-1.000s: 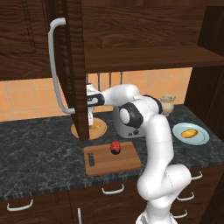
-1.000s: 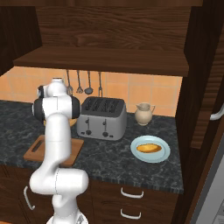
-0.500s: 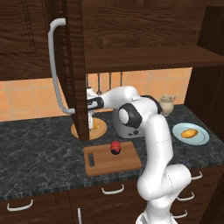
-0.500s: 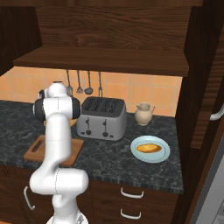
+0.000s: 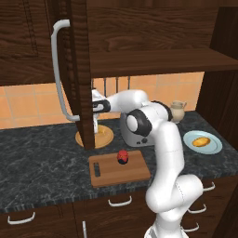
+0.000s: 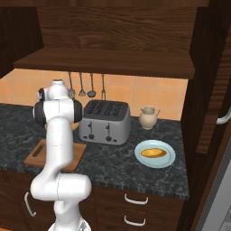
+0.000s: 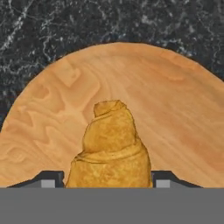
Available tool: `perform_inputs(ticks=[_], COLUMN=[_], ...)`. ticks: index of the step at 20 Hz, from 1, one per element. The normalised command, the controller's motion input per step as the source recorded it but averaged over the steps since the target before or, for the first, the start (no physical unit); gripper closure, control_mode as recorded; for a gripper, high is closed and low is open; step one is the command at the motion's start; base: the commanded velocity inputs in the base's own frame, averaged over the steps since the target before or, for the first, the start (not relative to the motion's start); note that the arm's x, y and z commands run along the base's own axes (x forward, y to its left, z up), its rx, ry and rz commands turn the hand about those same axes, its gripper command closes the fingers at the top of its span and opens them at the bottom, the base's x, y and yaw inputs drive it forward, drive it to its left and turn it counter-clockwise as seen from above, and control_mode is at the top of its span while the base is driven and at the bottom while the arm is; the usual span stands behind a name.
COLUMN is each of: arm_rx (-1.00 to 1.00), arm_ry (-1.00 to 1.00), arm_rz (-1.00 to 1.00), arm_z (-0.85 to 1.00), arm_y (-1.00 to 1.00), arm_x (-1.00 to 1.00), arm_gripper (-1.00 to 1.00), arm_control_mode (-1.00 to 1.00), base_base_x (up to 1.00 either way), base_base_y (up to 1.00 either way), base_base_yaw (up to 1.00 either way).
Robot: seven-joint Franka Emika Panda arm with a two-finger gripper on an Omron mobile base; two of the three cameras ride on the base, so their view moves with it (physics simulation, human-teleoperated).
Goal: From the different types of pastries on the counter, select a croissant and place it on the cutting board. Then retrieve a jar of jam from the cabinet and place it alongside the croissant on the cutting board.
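Croissant [image 7: 111,148] sits right between the fingertips of the gripper [image 7: 108,177]. The jaws stand wide, one on each side of the pastry, whose flanks reach out to both. Whether they are pressing on it or only framing it cannot be told from the hand view, nor whether it is lifted or resting. Beneath it lies the round dish [image 7: 175,109], with the counter [image 7: 43,26] past its rim. In the left base view the arm reaches left and far, over that dish, which lies partly behind the open cabinet door [image 5: 81,69]. Nearer and to the right of the dish lies the board [image 5: 135,172], and the jar [image 5: 122,157] already stands on its far half, so the jam part of the task looks done. No pastry lies on the board, so the croissant part is left: securing it, carrying it near and right, and setting it on bare wood beside the jar. At the far right a plate [image 6: 155,153] holds the rounder oval pastry, which is not the one wanted.
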Motion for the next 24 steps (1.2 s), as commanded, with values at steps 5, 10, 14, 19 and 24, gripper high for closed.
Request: perform_inputs(ticks=[5, 10, 14, 19, 24], arm_rx=[-0.02, 0.00, -0.02, 0.00, 0.00], arm_ry=[0.13, 0.15, 0.00, -0.01, -0.04], arm_rz=[0.00, 0.00, 0.00, 0.00, 0.04], arm_z=[0.08, 0.43, 0.77, -0.23, -0.23], arm_y=[0.03, 0.02, 0.03, 0.02, 0.01], arm_x=[-0.13, -0.53, -0.54, -0.23, -0.32], arm_gripper=[1.00, 1.00, 1.00, 1.00, 1.00], arm_control_mode=[-1.00, -1.00, -1.00, -1.00, -1.00], base_base_x=[0.00, 0.00, 0.00, 0.00, 0.00], base_base_y=[0.00, 0.00, 0.00, 0.00, 0.00], base_base_yaw=[0.00, 0.00, 0.00, 0.00, 0.00])
